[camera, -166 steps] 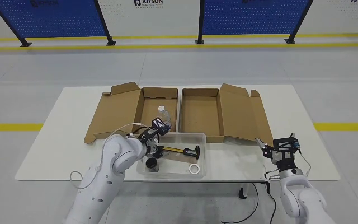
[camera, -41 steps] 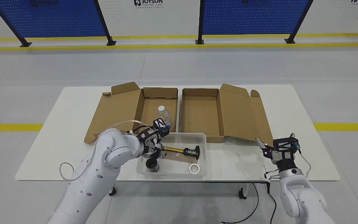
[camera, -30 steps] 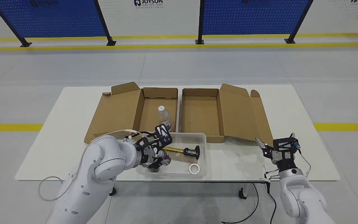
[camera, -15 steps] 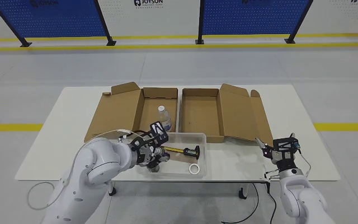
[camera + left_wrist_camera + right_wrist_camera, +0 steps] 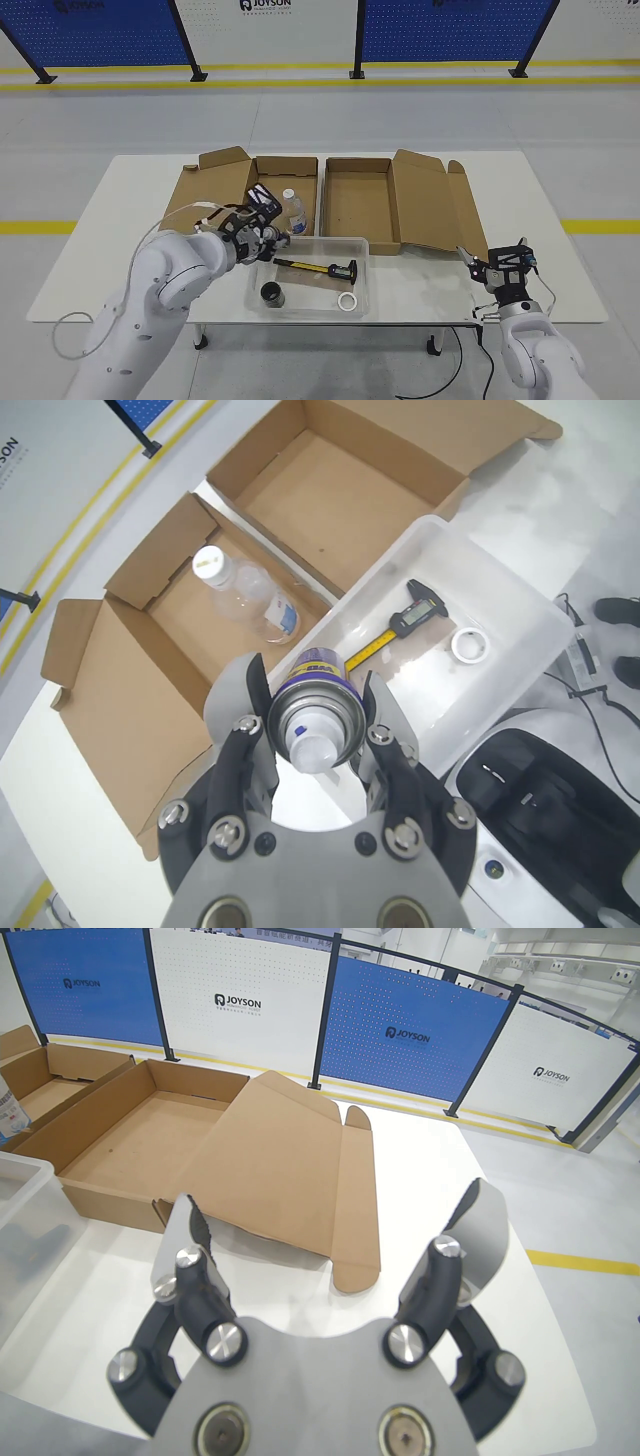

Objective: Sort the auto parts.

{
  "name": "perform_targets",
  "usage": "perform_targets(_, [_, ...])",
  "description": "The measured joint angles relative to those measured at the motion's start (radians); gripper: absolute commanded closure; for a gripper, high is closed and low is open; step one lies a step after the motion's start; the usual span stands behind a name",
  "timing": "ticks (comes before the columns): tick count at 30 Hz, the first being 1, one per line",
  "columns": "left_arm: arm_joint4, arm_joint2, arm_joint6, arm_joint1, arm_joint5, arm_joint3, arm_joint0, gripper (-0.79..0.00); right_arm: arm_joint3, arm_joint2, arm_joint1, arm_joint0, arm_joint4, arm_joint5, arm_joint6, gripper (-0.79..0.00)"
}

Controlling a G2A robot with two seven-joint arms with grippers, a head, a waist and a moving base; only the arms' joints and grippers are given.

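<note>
The left gripper has its two fingers pressed against the sides of a blue spray can with a clear cap, gripping it just below the top. It holds the can up near the spot where the front wall of the left cardboard box meets the back corner of the clear plastic bin. A clear plastic bottle with a white cap stands upright in that left box. The right cardboard box sits open just beside it, flaps spread on the white table.

In the bin a digital caliper lies flat with its yellow scale pointing towards the can, and a white ring rests near it. There's also a dark round part in the bin's near corner, maybe a cap or a short tube; from here I can't make it out.

The right gripper sits near the table's front right edge, well apart from the boxes, fingers spread wide with nothing between them
</note>
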Motion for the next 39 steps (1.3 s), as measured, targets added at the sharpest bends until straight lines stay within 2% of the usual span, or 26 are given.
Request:
perform_targets(8, [0.108,0.07,0.071,-0.014,0.107,0.088,-0.054,0.0,0.0,0.0,0.0,0.0,0.0,0.0,0.0,-0.785])
perform_targets(12, [0.186,0.109,0.069,-0.021,0.136,0.119,-0.082,0.0,0.0,0.0,0.0,0.0,0.0,0.0,0.0,-0.785])
perform_targets(23, [0.237,0.179,0.058,-0.046,0.221,0.262,-0.166,0.0,0.0,0.0,0.0,0.0,0.0,0.0,0.0,-0.785])
perform_targets(31, [0.231,0.224,0.058,-0.065,0.204,0.384,-0.242,0.0,0.0,0.0,0.0,0.0,0.0,0.0,0.0,-0.785])
perform_targets(39, [0.212,0.25,0.038,-0.084,0.219,0.461,-0.303,0.0,0.0,0.0,0.0,0.0,0.0,0.0,0.0,-0.785])
